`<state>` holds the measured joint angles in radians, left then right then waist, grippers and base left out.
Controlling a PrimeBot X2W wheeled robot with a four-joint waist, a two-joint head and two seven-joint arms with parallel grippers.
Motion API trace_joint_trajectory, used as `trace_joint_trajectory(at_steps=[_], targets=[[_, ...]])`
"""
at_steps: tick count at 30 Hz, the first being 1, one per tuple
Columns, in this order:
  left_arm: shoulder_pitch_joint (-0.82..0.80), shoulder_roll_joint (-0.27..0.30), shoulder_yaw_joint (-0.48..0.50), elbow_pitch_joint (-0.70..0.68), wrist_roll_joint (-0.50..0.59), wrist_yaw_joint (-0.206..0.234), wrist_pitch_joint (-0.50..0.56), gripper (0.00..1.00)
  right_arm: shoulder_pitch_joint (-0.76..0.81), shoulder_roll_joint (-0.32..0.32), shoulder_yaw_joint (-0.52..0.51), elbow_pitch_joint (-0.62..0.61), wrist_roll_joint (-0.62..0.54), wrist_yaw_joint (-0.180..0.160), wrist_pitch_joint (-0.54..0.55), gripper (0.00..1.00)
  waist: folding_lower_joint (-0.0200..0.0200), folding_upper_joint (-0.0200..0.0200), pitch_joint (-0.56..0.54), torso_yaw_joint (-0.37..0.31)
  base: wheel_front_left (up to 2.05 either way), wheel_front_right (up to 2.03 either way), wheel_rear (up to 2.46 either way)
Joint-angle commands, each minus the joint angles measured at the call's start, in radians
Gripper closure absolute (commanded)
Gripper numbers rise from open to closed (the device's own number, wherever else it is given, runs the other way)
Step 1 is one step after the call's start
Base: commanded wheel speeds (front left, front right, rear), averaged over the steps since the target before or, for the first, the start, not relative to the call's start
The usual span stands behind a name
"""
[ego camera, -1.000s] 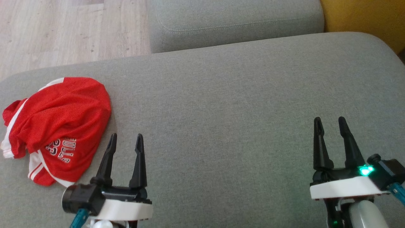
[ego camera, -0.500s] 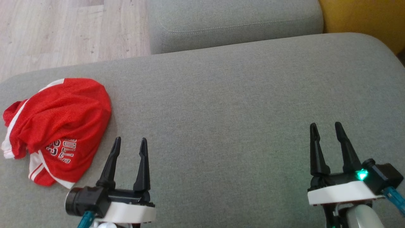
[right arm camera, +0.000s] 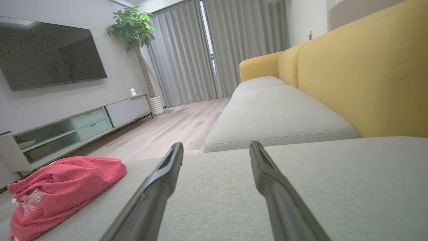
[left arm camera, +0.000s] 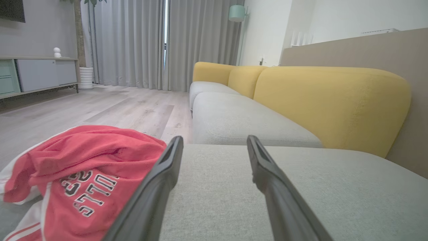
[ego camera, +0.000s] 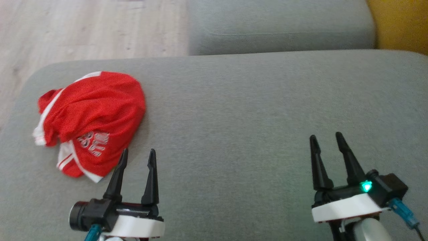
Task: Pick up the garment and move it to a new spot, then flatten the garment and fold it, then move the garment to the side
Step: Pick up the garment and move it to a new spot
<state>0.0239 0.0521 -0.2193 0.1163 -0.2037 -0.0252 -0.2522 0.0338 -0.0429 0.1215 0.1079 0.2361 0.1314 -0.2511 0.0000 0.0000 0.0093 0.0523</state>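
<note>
A crumpled red garment [ego camera: 92, 124] with white trim and white lettering is lying at the far left of a grey sofa cushion [ego camera: 234, 110], close to the cushion's left edge, with pale wood floor [ego camera: 83, 30] showing beyond it. Just to the garment's right and nearer the robot, the left hand [ego camera: 138, 152] is hovering low over the cushion with its two dark fingers spread wide apart and nothing between them. Its left finger [ego camera: 117, 177] is crossing the garment's lower right hem in the head view, and whether it is touching the cloth cannot be told. In the left wrist view the garment [left arm camera: 83, 167] is sitting to the left of the fingers, its bunched edge reaching up to the left finger while the gap between the fingers is showing bare grey fabric. Further right, well apart from the garment, the right hand [ego camera: 326, 136] is hanging over the empty stretch of cushion, its fingers likewise standing fully apart and gripping nothing. In the right wrist view the garment [right arm camera: 60, 187] is lying far off to the left. A second grey cushion [ego camera: 277, 26] and a yellow backrest [ego camera: 401, 23] are showing beyond.
</note>
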Motion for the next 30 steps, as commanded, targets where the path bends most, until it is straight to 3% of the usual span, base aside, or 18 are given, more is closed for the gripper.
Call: trace_joint_trajectory(at_steps=[1,19,30], targets=[[-0.02,-0.002,0.04,-0.029,0.008,0.005,-0.01,0.0,-0.016,-0.007,0.034,-0.029,-0.01,-0.001,-0.011,0.0,0.0,0.0,-0.01,0.045,0.0,0.0,0.0],[0.037,-0.002,0.092,-0.035,0.01,0.009,-0.01,0.0,0.006,-0.007,0.135,-0.023,0.024,-0.001,-0.011,0.0,0.0,0.0,-0.071,0.248,0.0,0.0,0.0],[0.051,-0.002,0.104,-0.037,0.015,0.002,-0.01,0.0,0.016,-0.007,0.15,-0.023,0.032,-0.001,-0.011,0.0,0.0,0.0,-0.078,0.272,0.0,0.0,0.0]])
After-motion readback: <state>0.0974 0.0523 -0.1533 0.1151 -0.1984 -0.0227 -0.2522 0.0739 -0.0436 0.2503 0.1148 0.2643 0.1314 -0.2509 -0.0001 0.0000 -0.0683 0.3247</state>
